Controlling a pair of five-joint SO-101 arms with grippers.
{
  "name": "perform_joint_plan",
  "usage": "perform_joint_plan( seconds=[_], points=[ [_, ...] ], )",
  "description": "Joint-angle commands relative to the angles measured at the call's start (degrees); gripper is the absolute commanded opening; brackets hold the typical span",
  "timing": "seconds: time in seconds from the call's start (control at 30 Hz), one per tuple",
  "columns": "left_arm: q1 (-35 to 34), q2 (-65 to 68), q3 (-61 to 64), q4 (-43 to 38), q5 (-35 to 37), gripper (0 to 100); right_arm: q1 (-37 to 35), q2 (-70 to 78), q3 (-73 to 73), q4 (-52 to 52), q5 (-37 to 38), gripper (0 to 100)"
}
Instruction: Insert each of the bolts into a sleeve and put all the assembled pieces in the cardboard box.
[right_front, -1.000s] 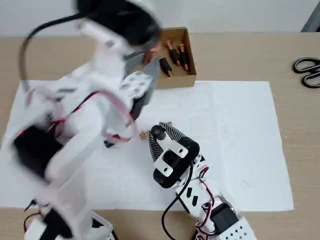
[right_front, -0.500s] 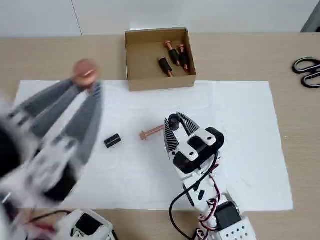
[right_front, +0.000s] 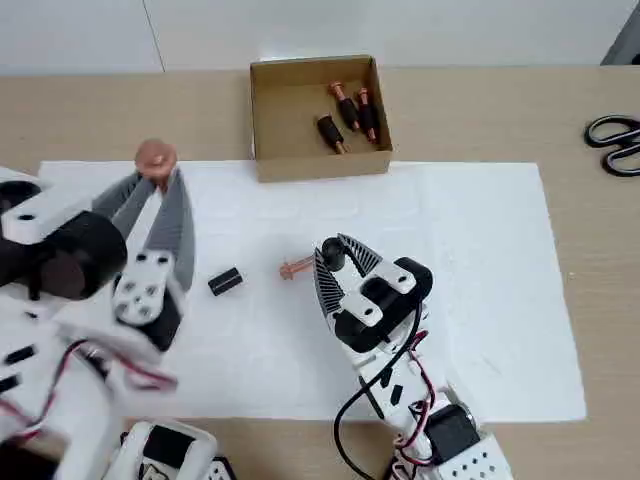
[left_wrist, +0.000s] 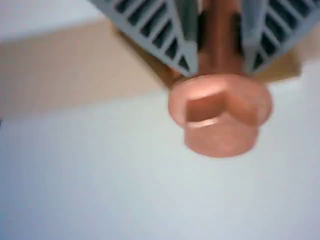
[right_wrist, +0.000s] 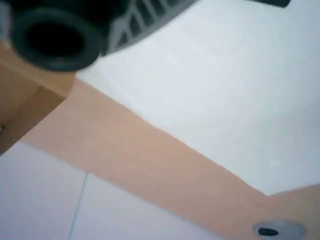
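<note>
Fingers (right_front: 172, 220) of the left gripper (right_front: 160, 178) are clamped on a copper bolt (right_front: 155, 158) over the paper's (right_front: 480, 260) left side. A black sleeve (right_front: 333, 258) is pinched by the right gripper (right_front: 331, 246), just beside a loose bolt (right_front: 298, 267). A loose sleeve (right_front: 226, 281) lies nearby. Three assembled pieces (right_front: 347, 108) are seen in the cardboard box (right_front: 270, 120).

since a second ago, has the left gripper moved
Yes. The left gripper, shut on a bolt, has swung left across the paper, away from the cardboard box.
</note>
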Motion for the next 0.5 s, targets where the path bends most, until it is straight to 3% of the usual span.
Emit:
perform_joint_plan(
  seconds=[0.0, 0.1, 0.17, 0.33, 0.47],
  points=[
    [1.41, -5.54, 18.15, -23.74, 10.37, 1, -0.13, -1.10, -1.58, -0.04, -0.26, 0.3],
    [6.33, -7.21, 25.80, -31.74, 19.60, 1, -0.13, -1.10, -0.53, -1.71, -0.44, 0.3],
    [7.91, -7.12, 27.91, -35.25, 20.92, 1, -0.40, -1.10, 0.53, -2.77, -0.44, 0.3],
    [8.53, -4.57, 29.58, -39.21, 20.48, 1, -2.77, -1.10, 0.97, -3.12, -0.53, 0.3],
    [14.07, -0.53, 29.58, -39.30, 12.48, 1, -5.49, -1.10, 0.62, -3.21, -0.53, 0.3]
  ],
)
